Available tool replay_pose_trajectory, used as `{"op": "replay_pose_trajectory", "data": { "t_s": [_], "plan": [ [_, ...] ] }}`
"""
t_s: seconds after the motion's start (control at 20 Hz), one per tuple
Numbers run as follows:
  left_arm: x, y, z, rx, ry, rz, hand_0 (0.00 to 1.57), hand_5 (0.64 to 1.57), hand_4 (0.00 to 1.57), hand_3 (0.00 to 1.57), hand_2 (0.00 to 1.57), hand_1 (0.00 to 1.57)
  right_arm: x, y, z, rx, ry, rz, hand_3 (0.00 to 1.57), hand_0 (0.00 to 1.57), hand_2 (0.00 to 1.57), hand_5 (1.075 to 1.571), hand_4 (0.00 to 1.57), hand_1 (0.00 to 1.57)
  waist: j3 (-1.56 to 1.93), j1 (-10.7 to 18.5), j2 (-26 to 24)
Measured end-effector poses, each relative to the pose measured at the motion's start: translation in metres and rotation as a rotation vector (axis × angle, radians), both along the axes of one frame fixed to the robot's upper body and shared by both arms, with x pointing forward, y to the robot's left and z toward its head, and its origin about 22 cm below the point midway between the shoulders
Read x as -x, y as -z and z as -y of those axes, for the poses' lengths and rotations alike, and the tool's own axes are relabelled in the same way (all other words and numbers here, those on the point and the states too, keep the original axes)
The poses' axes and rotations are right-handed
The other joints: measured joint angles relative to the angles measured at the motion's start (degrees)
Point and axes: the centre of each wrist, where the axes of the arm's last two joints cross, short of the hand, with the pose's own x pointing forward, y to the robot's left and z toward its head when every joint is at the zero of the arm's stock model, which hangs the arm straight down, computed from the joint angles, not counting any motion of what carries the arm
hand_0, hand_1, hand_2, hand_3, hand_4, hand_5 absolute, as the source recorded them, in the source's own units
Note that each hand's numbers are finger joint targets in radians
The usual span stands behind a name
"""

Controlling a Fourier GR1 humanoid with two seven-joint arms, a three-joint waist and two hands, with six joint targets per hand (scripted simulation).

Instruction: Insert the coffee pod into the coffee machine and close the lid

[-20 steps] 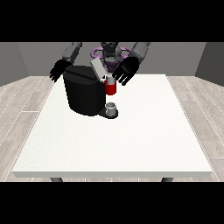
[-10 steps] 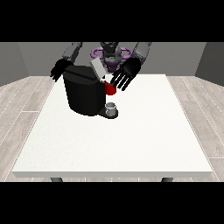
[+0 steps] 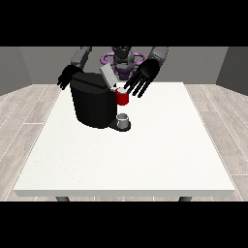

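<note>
Currently no grey coffee pod can be told with certainty. A small grey thing [image 3: 124,118] sits on the drip base at the front of the coffee machine [image 3: 94,102]; cannot say it is the pod. A red thing at the machine [image 3: 122,97] sits at the brew head, just above that grey thing. The lid [image 3: 108,76], a pale grey flat flap, stands tilted up and open.

Hand at the view's right [image 3: 141,78]: fingers straight and spread, holding nothing, poised just beside the red thing and the lid. Hand at the view's left [image 3: 66,78]: behind the machine's far upper corner, fingers loosely spread, nothing held.

Judgement: step in hand is drawing the hand back from the red thing. Lid closing is best done by laying flat fingers on the flap's top and pressing down evenly, with the other hand bracing the body.

Machine: matte black, boxy with rounded edges. Table [image 3: 160,160]: white, flat, faintly speckled.
</note>
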Motion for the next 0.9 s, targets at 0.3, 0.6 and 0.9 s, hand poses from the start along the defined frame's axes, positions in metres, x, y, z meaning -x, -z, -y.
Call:
{"op": "replay_pose_trajectory", "data": {
  "t_s": [0.3, 0.6, 0.9],
  "plan": [
    [0.0, 0.008, 0.012, -0.005, 0.015, -0.037, 0.0, 1.571, 0.0, 0.0, 0.0, 0.0, 0.001, 0.01, 0.008, -0.008, 0.024, -0.04, 0.0, 0.0, 0.0, 1.571, 0.39, 0.0, -0.01, 1.92, -2.91],
    [0.004, 0.035, 0.018, 0.112, 0.022, -0.08, 0.0, 1.571, 0.0, 0.0, 0.0, 0.0, 0.011, 0.024, 0.022, -0.029, 0.055, -0.073, 0.0, 0.0, 0.0, 1.571, 0.43, 0.0, -0.02, 4.11, -6.51],
    [0.015, 0.097, 0.023, 0.491, 0.037, -0.174, 0.0, 1.571, 0.0, 0.0, 0.0, 0.0, 0.032, 0.048, 0.036, -0.031, 0.123, -0.147, 0.0, 0.0, 0.0, 1.571, 0.4, 0.0, -0.08, 8.59, -13.07]
  ]
}}
